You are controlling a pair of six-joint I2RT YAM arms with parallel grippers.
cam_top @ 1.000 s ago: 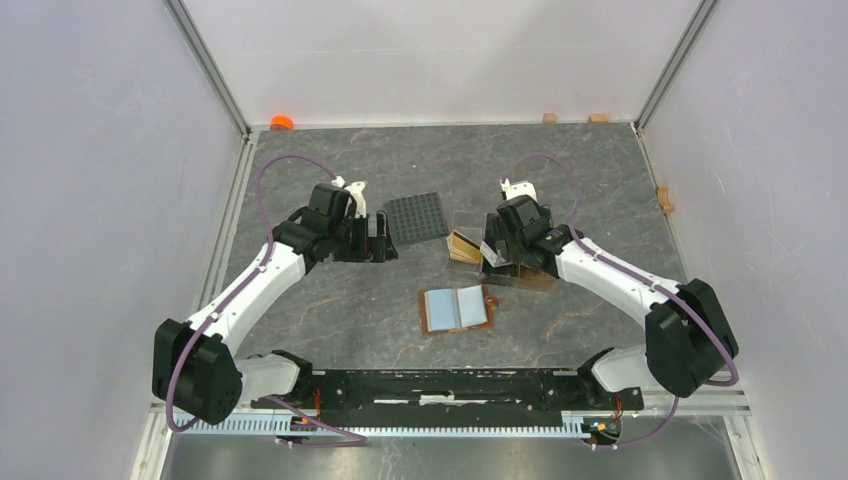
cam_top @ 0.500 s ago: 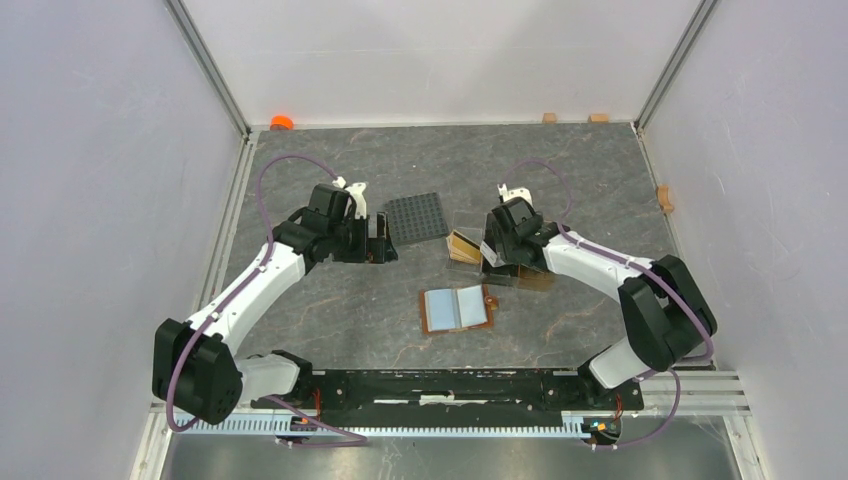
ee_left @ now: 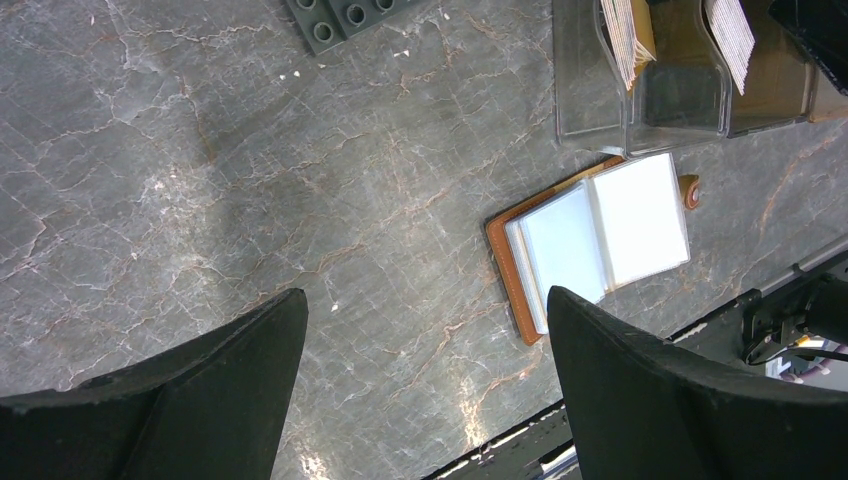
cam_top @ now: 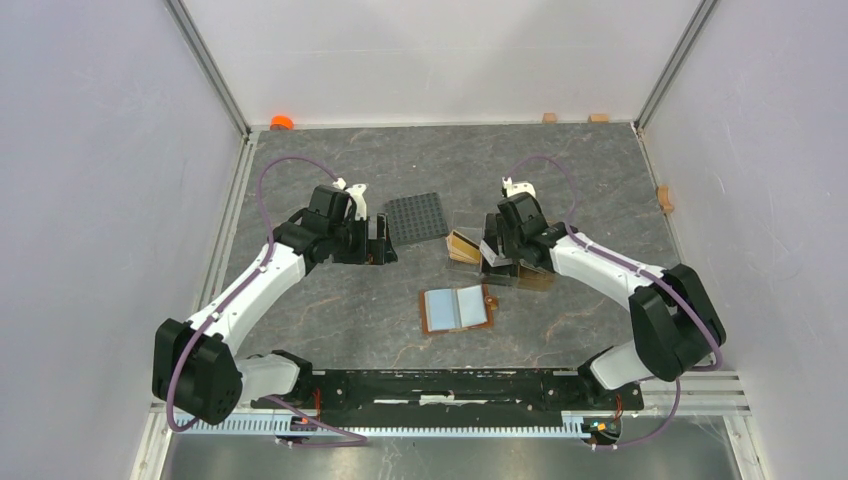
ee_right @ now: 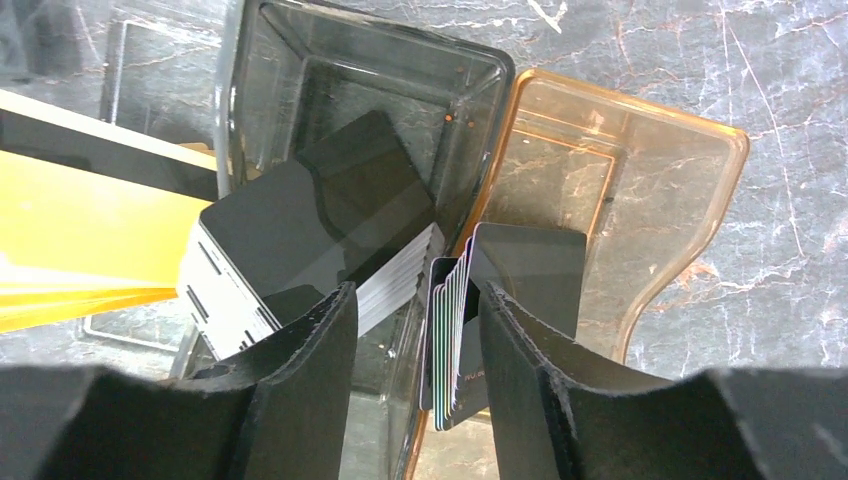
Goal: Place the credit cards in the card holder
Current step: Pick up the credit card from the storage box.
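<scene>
The card holder [cam_top: 458,308] lies open on the table, brown leather with pale clear inner sleeves; it also shows in the left wrist view [ee_left: 590,240]. The credit cards stand in a clear compartment stand [cam_top: 480,237]. The right wrist view shows a black stack [ee_right: 300,235], yellowish cards [ee_right: 80,235] and a thin edge-on stack [ee_right: 455,330]. My right gripper [ee_right: 418,295] is over the stand [cam_top: 500,262], open, with its jaws either side of the edge-on stack. My left gripper [ee_left: 425,300] is open and empty above bare table, left of the card holder [cam_top: 380,242].
A dark grey studded square plate [cam_top: 416,216] lies left of the stand, its corner in the left wrist view [ee_left: 345,15]. An amber-tinted compartment [ee_right: 620,190] adjoins the clear one [ee_right: 380,110]. A small orange object [cam_top: 281,122] sits at the back left wall.
My right arm's elbow has swung inward and the wrist has turned, the gripper staying over the stand. The left arm and the card holder have not moved.
</scene>
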